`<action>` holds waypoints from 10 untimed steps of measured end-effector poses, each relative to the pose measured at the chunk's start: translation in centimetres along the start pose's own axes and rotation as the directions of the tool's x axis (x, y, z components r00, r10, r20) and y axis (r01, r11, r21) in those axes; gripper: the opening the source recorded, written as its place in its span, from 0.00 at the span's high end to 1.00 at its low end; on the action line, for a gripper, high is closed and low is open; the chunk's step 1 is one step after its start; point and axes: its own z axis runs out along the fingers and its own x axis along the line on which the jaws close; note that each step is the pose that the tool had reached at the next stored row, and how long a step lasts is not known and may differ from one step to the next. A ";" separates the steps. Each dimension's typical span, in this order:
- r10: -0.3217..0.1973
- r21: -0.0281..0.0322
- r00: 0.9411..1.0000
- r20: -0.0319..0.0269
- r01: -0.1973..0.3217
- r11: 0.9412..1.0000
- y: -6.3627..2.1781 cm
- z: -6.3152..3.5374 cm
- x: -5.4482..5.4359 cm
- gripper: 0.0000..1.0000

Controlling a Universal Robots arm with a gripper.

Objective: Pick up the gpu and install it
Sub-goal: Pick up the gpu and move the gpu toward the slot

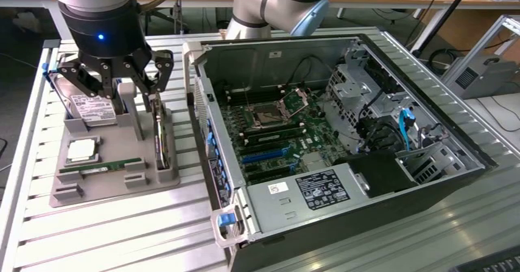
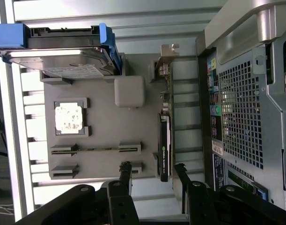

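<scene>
While the arm hangs upright at the upper left of the exterior view, its claw (image 1: pixel 128 86) points straight down, jaws spread wide, gripping nothing. The gpu (image 1: pixel 164 141) stands on edge in the gray holder (image 1: pixel 106 184) at left-centre, just below the claw, beside the open computer case (image 1: pixel 268 50).

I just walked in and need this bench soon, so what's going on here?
A robot arm is set to install a gpu. Its gripper, fingers open, hovers over the gray parts holder, lined up with the gpu, which stands on edge in its slot, not yet grasped. The open computer case sits beside the holder, on the exterior view's right.
</scene>
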 end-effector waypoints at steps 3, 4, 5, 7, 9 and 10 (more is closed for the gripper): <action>0.000 0.000 1.000 0.000 0.000 1.000 -0.01 0.05 0.0 0.52; 0.000 0.000 1.000 0.000 0.000 1.000 -0.01 0.07 0.0 0.52; 0.000 0.000 1.000 0.000 0.000 1.000 -0.01 0.08 0.0 0.52; 0.000 0.001 1.000 0.000 0.000 1.000 -0.02 0.11 0.0 0.52; 0.000 0.001 1.000 0.000 0.000 1.000 -0.02 0.15 0.0 0.52; 0.000 0.001 1.000 0.000 0.000 1.000 -0.02 0.16 0.0 0.52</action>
